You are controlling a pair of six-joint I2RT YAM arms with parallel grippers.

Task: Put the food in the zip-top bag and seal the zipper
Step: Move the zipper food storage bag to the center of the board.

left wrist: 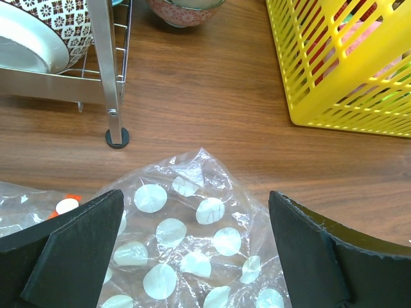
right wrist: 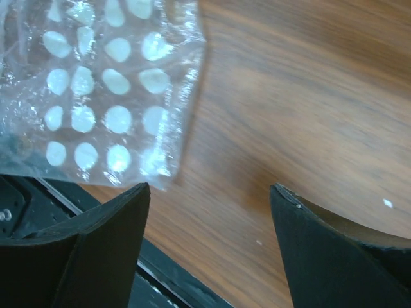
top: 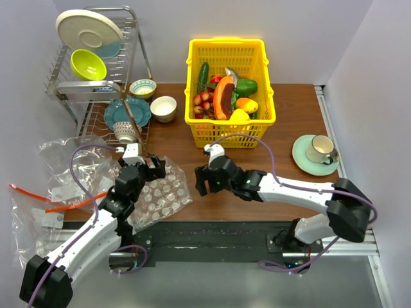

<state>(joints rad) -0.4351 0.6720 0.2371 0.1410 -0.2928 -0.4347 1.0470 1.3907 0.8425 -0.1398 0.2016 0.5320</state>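
dish rack (top: 83,92) is standing upper left | yellow basket (top: 226,43) is sitting top centre | cup (top: 321,149) is resting on saucer (top: 305,162), right | red-strip bags (top: 29,224) are lying lower left

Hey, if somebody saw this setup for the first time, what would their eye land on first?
Most likely the bright yellow basket at the far middle of the table, heaped with colourful toy food. Next comes the clear dotted bag lying near the front edge, with the left claw open over it and the right claw open over the bare table beside it.
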